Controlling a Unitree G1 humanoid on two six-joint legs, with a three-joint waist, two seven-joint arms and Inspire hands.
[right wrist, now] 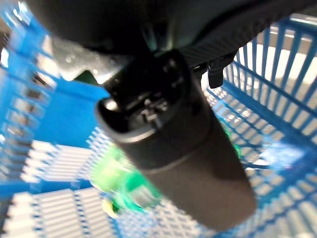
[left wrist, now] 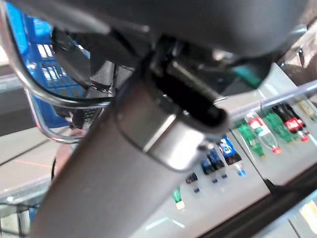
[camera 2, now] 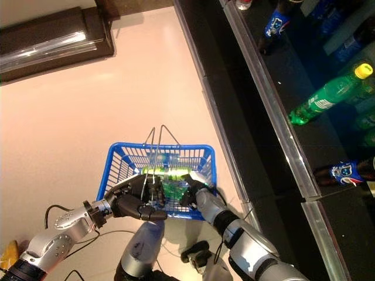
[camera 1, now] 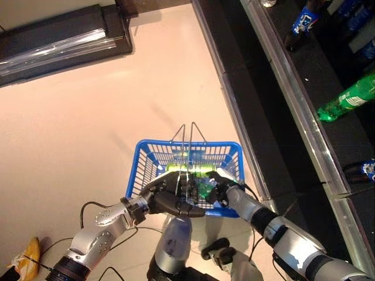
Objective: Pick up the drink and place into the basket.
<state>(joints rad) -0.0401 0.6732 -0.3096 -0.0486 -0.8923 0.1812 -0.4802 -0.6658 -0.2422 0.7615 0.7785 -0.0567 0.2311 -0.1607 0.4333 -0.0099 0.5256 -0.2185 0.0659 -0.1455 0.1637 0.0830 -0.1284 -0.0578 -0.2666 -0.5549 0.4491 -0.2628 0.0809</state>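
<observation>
You see the pale floor [camera 1: 88, 117] filling most of both eye views, with a dark shelf unit [camera 2: 293, 70] running down your right side; green and dark bottles [camera 2: 325, 93] lie on it, well apart from the work. Low in the centre sits the blue basket [camera 1: 140, 161], its two wire handles [camera 1: 188, 146] raised together.

The left hand [camera 1: 170, 199] is at the basket's near rim with its fingers curled round the wire handles; the left wrist view confirms a wire loop [left wrist: 29, 99] passing by that hand against the blue mesh, and, far past it, rows of bottles on a shelf.

The right hand [camera 1: 220, 184] reaches over the basket's near right corner. You cannot tell from any view whether its fingers are curled or straight.

The drink [right wrist: 124, 183], a green bottle, lies on the basket's mesh floor. The right wrist view shows it below that hand; the eye views show only a green strip [camera 2: 167, 172] between the two hands.
</observation>
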